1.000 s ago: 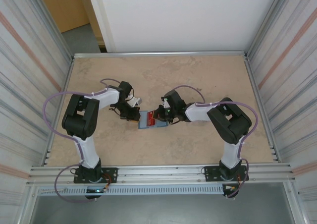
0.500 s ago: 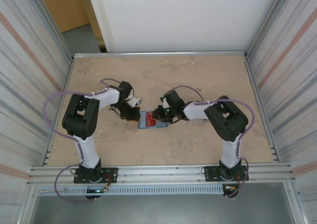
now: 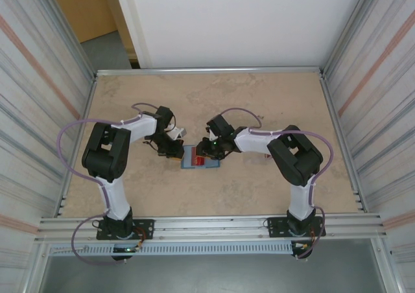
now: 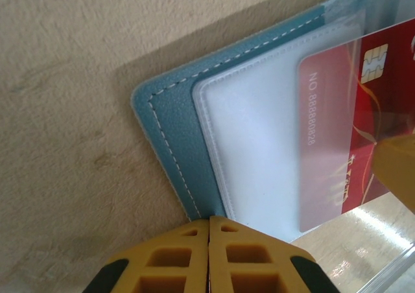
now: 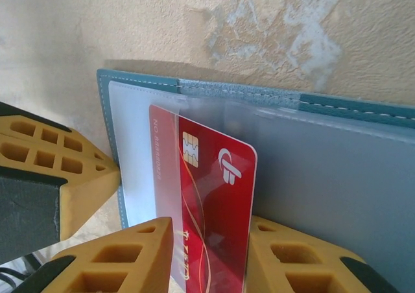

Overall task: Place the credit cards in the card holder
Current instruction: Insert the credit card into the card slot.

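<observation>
On the beige table [image 3: 259, 98], left hand [image 4: 209, 231] pinches card holder [image 4: 170, 144]; right hand [image 5: 211, 228], part-open, straddles red credit card [image 5: 207, 176].

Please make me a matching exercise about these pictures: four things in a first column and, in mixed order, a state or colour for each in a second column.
Column 1
1. left hand
2. right hand
3. red card
4. card holder

Column 2
A. teal-blue, lying open
B. shut, tips at the holder's edge
C. partly under the clear sleeve
D. fingers apart, one on each side of the card

Pairs: 1-B, 2-D, 3-C, 4-A
</observation>
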Tool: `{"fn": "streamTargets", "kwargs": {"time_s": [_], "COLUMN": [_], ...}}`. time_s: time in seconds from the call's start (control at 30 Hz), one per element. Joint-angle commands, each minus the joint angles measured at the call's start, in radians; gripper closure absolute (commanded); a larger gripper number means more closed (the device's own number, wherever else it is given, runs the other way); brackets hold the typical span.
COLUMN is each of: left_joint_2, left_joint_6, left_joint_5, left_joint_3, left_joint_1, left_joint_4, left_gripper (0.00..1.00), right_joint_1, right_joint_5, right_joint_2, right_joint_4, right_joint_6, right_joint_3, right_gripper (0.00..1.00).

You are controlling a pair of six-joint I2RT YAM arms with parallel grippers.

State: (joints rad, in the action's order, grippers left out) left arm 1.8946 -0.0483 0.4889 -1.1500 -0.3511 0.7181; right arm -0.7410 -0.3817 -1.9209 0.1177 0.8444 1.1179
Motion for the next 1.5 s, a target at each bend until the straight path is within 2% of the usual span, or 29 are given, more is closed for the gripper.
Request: {"fn": "streamTargets", "kwargs": {"time_s": [0.0,0.33,0.93,1.47], "left_joint_2": [0.052,0.055,0.052,0.055], "left_joint_6": [0.015,0.015,0.016,0.016], "left_joint_5": [-0.034,-0.032,-0.038,-0.037], "left_joint_3": [0.026,0.026,0.020,0.015], "left_joint_1": [-0.017,-0.016,-0.017,-0.016], "left_joint_4": [0.023,0.021,0.024,0.028], "left_gripper": [0.92,0.92,0.92,0.92], "right_joint_1": [-0.020,-0.055,-0.042,-0.077], "right_joint_5": [0.031,0.033,0.070,0.044], "right_joint_2": [-0.044,-0.098,-0.035,-0.112], "right_joint_4": [0.107,0.150,0.236,0.250], "right_joint_6": [-0.033,-0.039,-0.065,-0.064], "right_joint_3": [0.030,0.114,0.108,0.207], "right_gripper": [0.68,0.69,0.64,0.65]}}
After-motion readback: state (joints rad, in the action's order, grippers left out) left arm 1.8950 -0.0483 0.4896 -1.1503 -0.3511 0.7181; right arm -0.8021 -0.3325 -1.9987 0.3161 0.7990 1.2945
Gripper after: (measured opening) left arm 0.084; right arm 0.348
